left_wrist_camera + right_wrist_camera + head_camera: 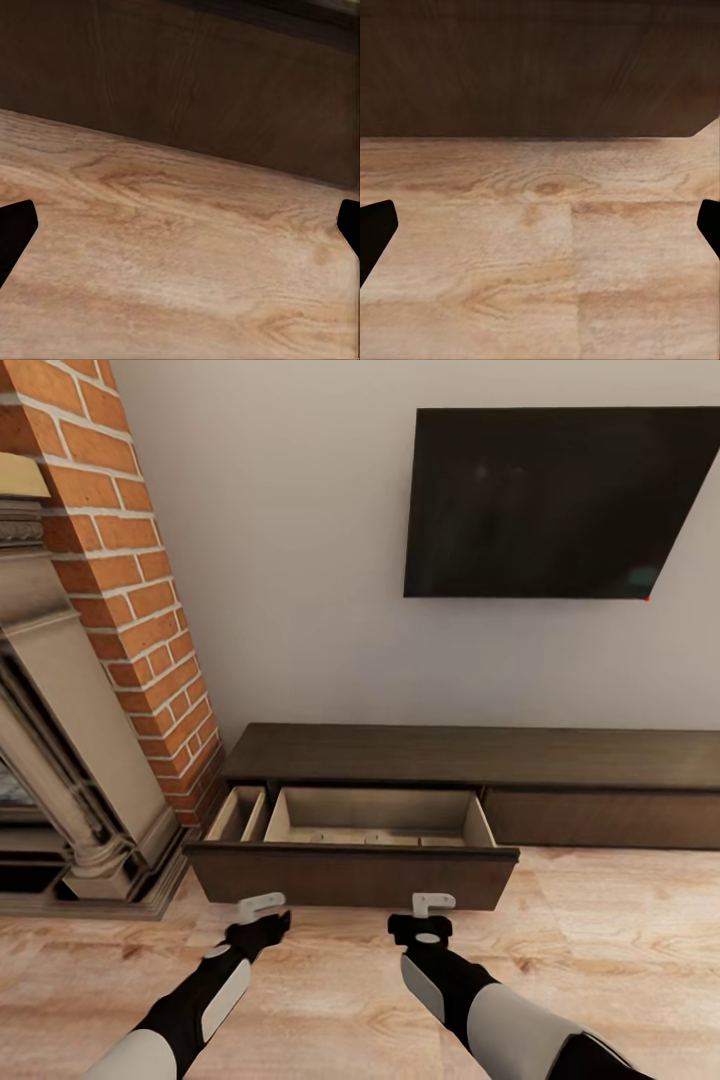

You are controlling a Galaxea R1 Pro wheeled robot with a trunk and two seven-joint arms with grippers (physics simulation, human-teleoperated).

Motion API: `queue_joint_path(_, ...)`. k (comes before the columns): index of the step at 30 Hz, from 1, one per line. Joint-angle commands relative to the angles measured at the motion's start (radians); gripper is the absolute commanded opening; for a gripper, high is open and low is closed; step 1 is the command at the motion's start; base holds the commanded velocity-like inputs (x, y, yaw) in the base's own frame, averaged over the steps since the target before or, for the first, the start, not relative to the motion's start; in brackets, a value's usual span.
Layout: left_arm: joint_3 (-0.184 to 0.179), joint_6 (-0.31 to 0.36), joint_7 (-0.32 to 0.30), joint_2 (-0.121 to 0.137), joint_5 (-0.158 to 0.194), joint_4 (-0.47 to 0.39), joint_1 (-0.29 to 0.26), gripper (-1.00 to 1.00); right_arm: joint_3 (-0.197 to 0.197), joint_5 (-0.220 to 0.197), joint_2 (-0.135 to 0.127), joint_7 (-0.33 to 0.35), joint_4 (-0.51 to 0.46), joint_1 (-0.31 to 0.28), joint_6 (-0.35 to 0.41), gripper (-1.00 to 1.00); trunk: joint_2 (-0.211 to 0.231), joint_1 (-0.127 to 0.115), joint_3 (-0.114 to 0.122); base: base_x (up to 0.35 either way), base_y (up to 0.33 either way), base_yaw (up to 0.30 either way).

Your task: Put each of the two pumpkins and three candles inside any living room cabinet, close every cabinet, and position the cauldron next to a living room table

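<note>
Both of your grippers hang empty with fingers spread wide: the left gripper [262, 906] and the right gripper [433, 903] sit just short of the drawer front [350, 875]. Beyond them the cabinet [470, 755] has that wide drawer pulled out, its pale inside [375, 810] showing no pumpkin or candle that you can make out. Judging by this, you are at the closing step, or about to fetch things; either way, pushing it shut calls for both hands square against the front. Off your left gripper stand the fireplace surround [70, 760] and brick column [130, 560]; above hangs a television [550, 500].
</note>
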Motion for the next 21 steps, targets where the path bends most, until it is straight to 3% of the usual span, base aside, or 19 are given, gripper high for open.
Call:
queue_joint_path(1,0.0,-0.009,0.0,-0.003,-0.001,0.001,0.0,1.0,0.003,-0.001,0.0,0.0,0.0,0.0,-0.002,1.0,-0.007,0.004,-0.003,0.0,0.0,0.0)
queue_joint_path(8,-0.003,-0.056,0.0,-0.012,-0.023,0.002,0.0,1.0,0.01,-0.001,0.0,0.001,0.001,0.002,-0.042,1.0,-0.056,0.031,-0.025,0.0,0.0,0.0)
queue_joint_path(14,-0.043,-0.093,0.002,-0.037,-0.057,0.016,0.0,1.0,0.012,0.0,0.0,0.001,0.002,0.005,-0.094,1.0,-0.098,0.054,-0.044,0.0,0.0,0.0)
queue_joint_path(21,-0.05,-0.1,0.001,-0.042,-0.065,0.022,0.0,1.0,0.012,0.0,0.0,0.001,0.004,0.005,-0.167,1.0,-0.147,0.081,-0.066,0.0,0.0,0.0)
